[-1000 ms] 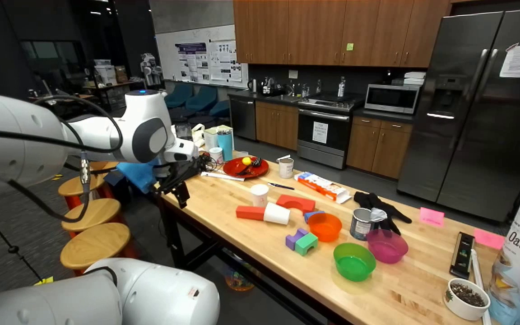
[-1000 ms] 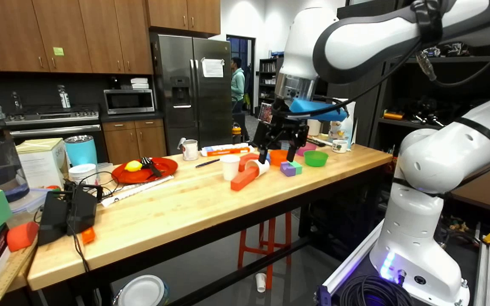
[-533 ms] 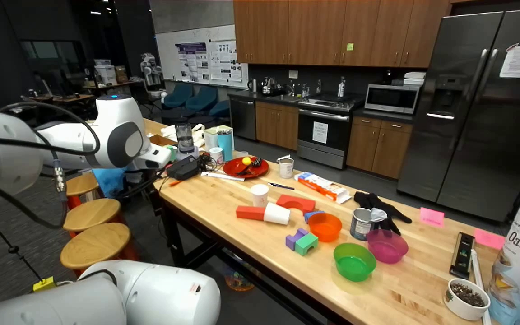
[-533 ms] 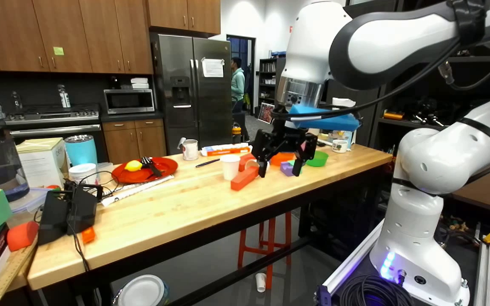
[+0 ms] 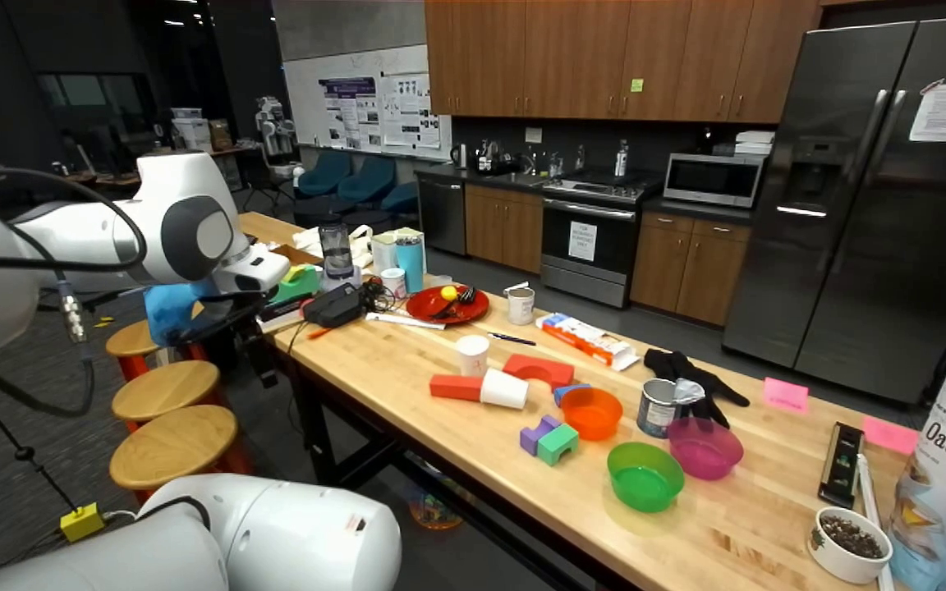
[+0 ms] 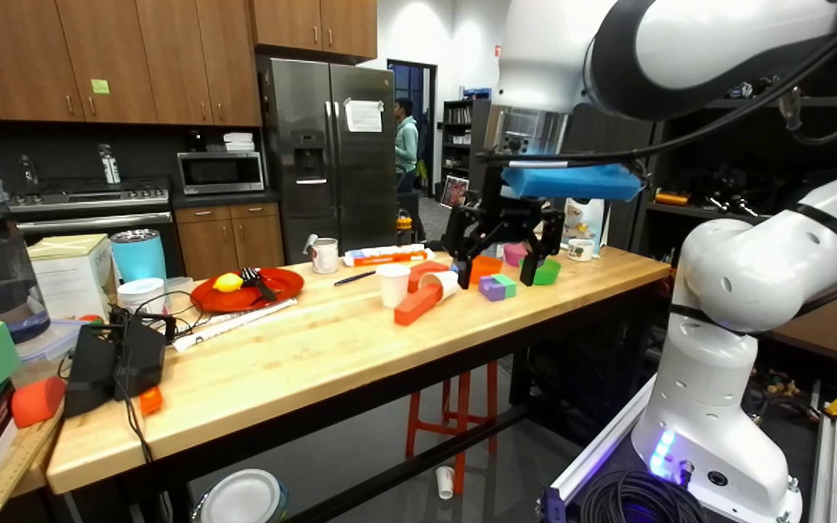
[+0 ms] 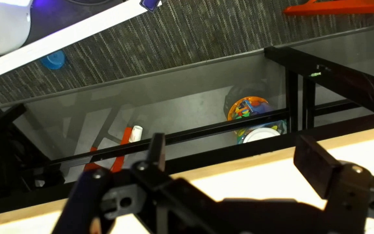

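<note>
My gripper (image 6: 495, 273) is open and holds nothing. In the wrist view the spread fingers (image 7: 234, 156) are over the front edge of the wooden table (image 7: 248, 177), with bare tabletop and floor between them. In an exterior view the gripper (image 5: 262, 361) hangs beside the table's far-left end, near the stools. A red bar block (image 5: 454, 387) lies against a tipped white cup (image 5: 504, 389), with an upright white cup (image 5: 472, 355) behind. A purple block (image 5: 537, 435) and a green block (image 5: 558, 444) touch each other. Orange (image 5: 592, 413), green (image 5: 645, 476) and magenta (image 5: 704, 447) bowls stand close by.
A red plate (image 5: 420, 308) holds a lemon and a black fork. A black device with cables (image 6: 110, 359) sits at the table's end. Opened cans (image 5: 521, 304), a black glove (image 5: 703, 382) and an oats bag (image 5: 945, 468) are on the table. Stools (image 5: 173, 447) stand alongside.
The arm and gripper have moved left in an exterior view, off the table's edge, and right in another. The fingers stay open. The objects on the table have not moved.
</note>
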`<state>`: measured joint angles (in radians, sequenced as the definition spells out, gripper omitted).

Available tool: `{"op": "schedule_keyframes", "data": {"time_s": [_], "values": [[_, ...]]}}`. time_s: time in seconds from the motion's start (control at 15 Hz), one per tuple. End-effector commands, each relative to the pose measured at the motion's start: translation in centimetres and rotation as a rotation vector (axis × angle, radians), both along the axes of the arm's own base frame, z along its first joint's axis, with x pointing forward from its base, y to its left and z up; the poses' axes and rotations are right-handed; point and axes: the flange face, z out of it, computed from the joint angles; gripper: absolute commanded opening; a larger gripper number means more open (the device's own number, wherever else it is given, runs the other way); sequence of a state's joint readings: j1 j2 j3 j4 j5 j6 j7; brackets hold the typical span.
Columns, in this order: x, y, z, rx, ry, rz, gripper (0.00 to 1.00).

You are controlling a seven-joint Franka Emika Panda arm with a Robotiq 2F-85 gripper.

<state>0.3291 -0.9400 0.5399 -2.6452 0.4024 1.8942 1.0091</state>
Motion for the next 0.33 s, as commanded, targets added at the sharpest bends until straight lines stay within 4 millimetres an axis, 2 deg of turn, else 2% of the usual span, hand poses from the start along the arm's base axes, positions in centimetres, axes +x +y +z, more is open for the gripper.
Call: {"op": "schedule_keyframes", "data": {"time_s": [0.0, 0.27], "values": [[-0.05, -0.29, 0.41, 0.005, -0.009, -0.004, 1.0], [-0.23, -0.77, 0.55, 0.012, -0.023, -0.011, 1.0]]}}
